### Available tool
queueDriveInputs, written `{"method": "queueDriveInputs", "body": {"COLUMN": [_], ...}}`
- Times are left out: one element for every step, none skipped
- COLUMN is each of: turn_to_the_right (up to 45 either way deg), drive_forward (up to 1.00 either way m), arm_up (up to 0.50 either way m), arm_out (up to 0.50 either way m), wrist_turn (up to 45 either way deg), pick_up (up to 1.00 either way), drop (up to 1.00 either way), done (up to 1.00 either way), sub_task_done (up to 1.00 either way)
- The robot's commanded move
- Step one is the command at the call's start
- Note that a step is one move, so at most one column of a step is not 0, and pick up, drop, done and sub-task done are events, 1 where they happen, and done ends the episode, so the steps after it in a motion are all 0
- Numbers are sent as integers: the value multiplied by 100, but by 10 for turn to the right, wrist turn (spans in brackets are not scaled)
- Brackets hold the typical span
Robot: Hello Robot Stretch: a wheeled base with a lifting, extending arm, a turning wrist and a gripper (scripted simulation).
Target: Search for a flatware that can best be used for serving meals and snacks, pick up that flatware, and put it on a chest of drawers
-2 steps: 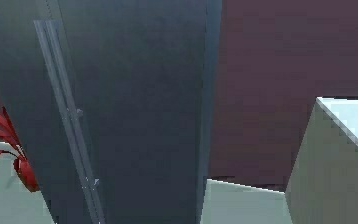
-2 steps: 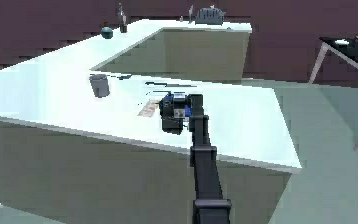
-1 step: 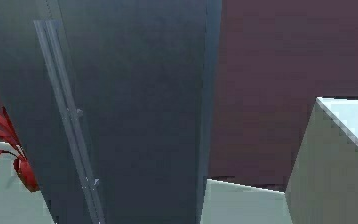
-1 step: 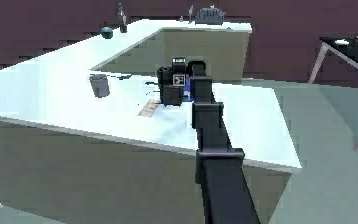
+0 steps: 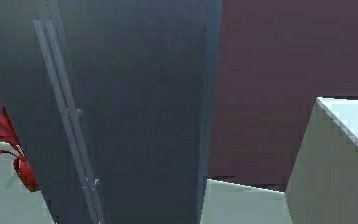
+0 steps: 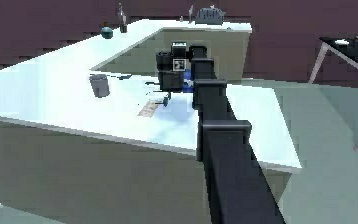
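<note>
hovering above the white counter (image 6: 47, 100), the hand (image 6: 165, 88); cannot tell if it holds anything

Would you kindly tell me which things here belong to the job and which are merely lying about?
Job: gripper; small blue thing at it, possibly the flatware.
Lying about: grey cup-like thing; teal round thing; dark bottle-shaped thing; red thing; dark table.

Blue thing (image 6: 188, 88), perhaps plate, on counter (image 6: 47, 95)
</note>
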Motion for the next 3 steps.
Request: {"method": "queueDriveInputs", "body": {"turn_to_the_right": [0, 0, 0], "drive_forward": [0, 0, 0], "arm_up": [0, 0, 0], "arm_out": [0, 0, 0], "wrist_turn": [-450, -450, -450], "pick_up": [0, 0, 0], "drop": [0, 0, 0], "done": [0, 0, 0], "sub_task_done": [0, 0, 0]}}
